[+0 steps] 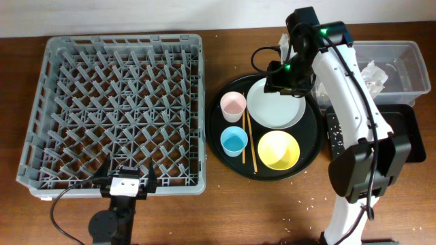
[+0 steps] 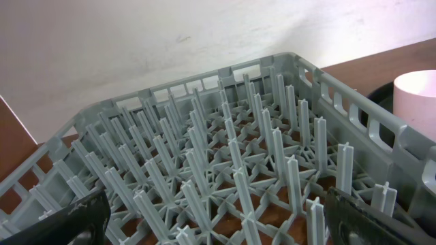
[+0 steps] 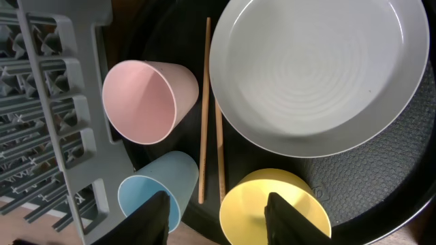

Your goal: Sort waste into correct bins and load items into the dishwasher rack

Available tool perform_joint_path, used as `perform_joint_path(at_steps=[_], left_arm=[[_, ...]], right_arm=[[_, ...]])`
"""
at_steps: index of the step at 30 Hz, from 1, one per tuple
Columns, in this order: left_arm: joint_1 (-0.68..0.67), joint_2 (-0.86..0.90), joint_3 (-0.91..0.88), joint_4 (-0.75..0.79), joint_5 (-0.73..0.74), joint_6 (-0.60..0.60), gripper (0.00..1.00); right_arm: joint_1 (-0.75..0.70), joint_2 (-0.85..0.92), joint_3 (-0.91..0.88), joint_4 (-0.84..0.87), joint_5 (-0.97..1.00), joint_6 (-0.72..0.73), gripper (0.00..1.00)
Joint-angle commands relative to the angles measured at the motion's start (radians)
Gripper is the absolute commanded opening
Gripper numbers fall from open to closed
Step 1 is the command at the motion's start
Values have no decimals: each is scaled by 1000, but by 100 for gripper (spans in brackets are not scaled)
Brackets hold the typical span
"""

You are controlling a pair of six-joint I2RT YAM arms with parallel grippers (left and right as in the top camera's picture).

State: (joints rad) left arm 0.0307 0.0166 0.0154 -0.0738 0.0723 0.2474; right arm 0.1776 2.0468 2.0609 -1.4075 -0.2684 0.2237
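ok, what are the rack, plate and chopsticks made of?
Dishwasher rack: matte grey moulded plastic, judging by its uniform pegs and ribs. Plate: smooth white with faint concentric rings; ceramic or melamine, can't tell. Chopsticks: probably wood, pale brown, matte.

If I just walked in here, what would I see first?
The large square grey plastic dishwasher rack fills the left half of the table, bristling with upright pegs. Right of it, a big round black tray holds bright dishes: a white round plate, a yellow bowl, a small pink cup and a small light-blue cup. The right gripper hangs open above them.
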Motion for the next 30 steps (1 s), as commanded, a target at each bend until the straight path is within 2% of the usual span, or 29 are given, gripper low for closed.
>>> perform_joint_path(at_steps=[1,3,5,11,30], left_arm=[[5,-4,-6,2,11,16,100],[5,-4,-6,2,11,16,100],[5,-4,-6,2,11,16,100],[5,-4,-6,2,11,16,100],[5,-4,-6,2,11,16,100]], right_arm=[[6,-10,11,-3,-9,-11,51],[6,-10,11,-5,-9,-11,54],[6,-10,11,-7,-9,-10,65],[6,-10,11,-7,-8,-11,76],[72,11,10,54,-9,-10,81]])
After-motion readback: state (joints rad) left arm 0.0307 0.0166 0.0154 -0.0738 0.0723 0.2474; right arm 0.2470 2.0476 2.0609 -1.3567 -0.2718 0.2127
